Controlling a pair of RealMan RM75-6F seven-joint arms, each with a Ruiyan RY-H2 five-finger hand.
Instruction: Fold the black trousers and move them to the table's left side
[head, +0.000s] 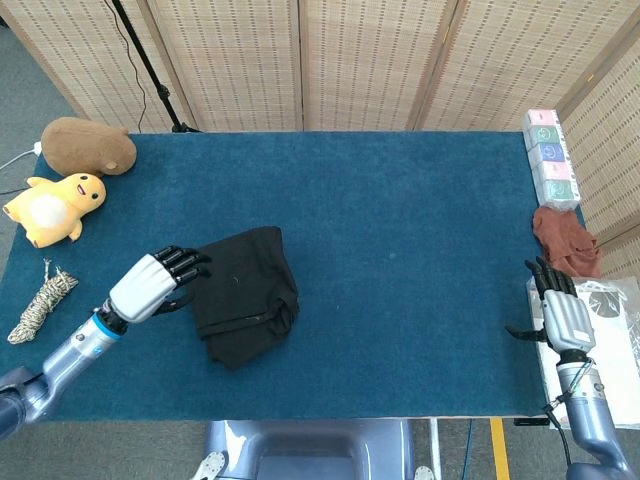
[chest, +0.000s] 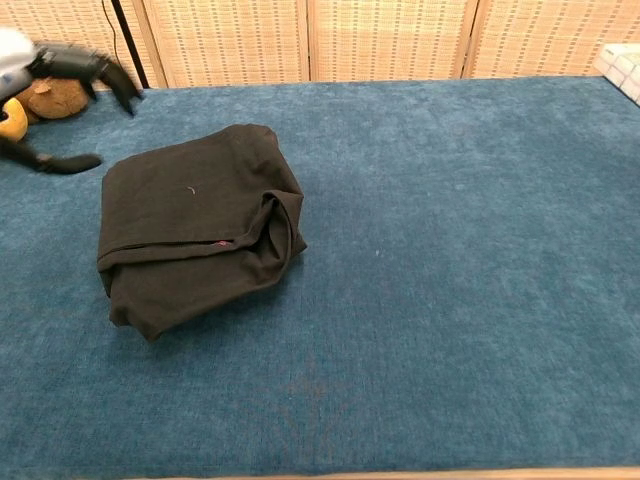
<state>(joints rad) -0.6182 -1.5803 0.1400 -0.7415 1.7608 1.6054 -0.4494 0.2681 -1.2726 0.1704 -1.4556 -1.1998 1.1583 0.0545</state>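
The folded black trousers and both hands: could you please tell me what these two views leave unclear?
- Folded black trousers: the underside and inner layers are hidden by the top fold in both views.
- Left hand: motion-blurred and cut off by the left edge in the chest view.
- Right hand: outside the chest view; the head view shows only its back.

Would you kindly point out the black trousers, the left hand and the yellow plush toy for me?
black trousers (head: 243, 292), head view, middle of the folded bundle.
left hand (head: 148, 287), head view, pale back of the hand.
yellow plush toy (head: 50, 207), head view, its pale belly.
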